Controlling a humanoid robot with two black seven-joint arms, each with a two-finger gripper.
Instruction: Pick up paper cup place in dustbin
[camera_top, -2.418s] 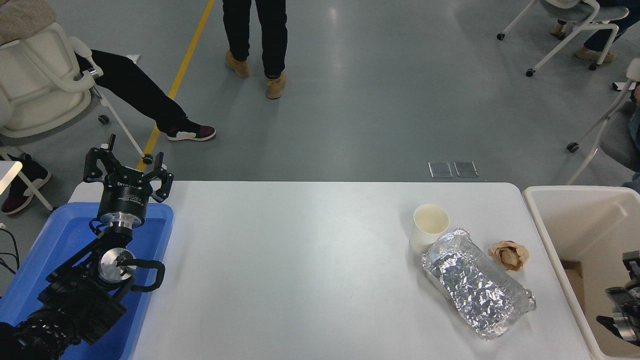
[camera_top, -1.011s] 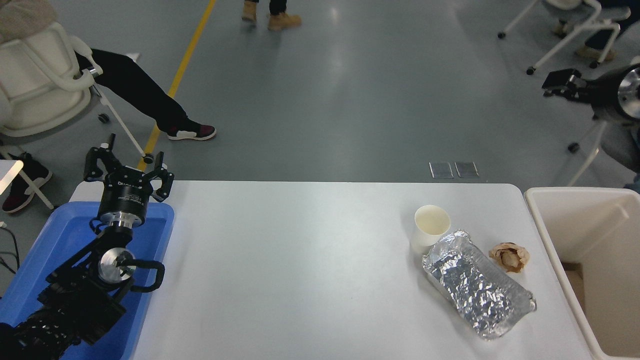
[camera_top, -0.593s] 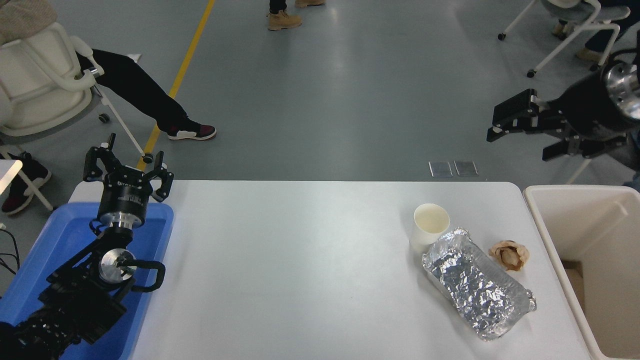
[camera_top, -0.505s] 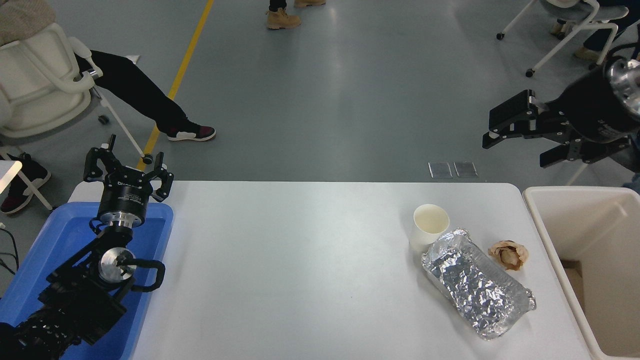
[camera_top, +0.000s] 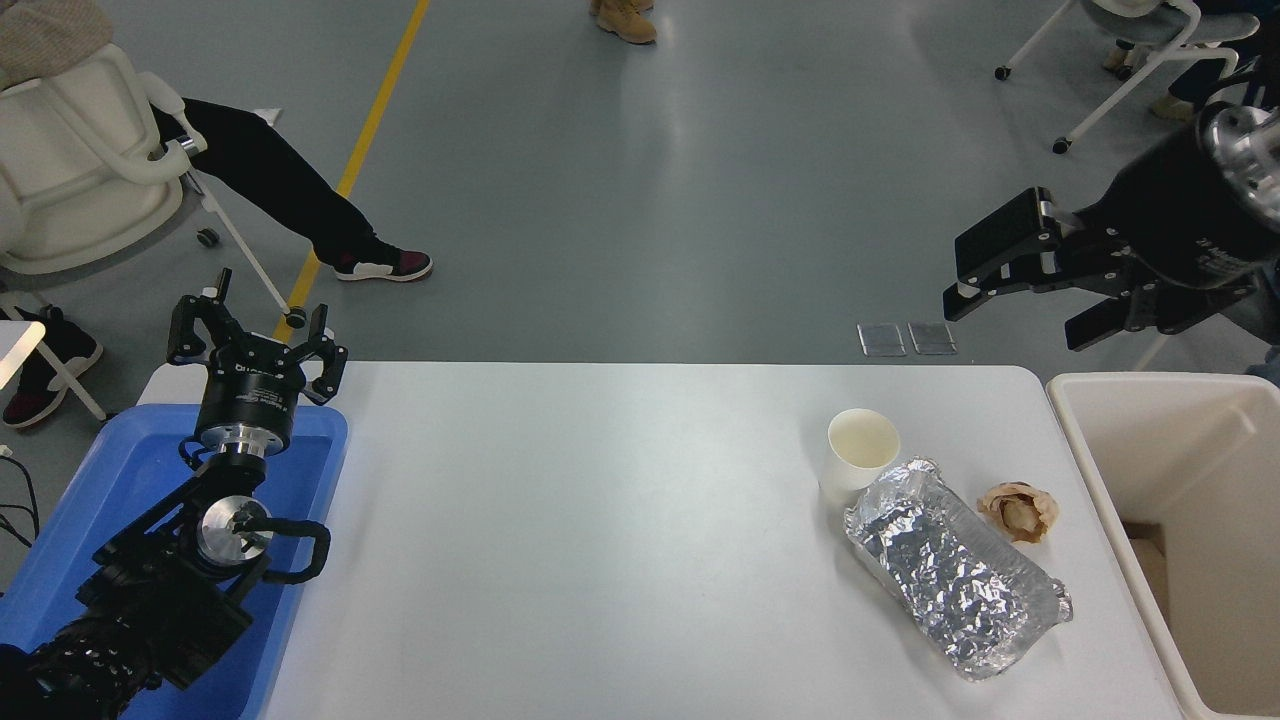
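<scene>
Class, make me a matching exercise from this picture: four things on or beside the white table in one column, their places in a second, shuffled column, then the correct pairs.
Things
1. paper cup
2. foil container
3. brown paper wad
4. dustbin

Places
A. off the table's right end
B. between the foil and the table's right edge
C. upright, at the foil's far-left end
D. lying slantwise near the table's right front

Pairs: 1-C, 2-D, 3-B, 4-A
</scene>
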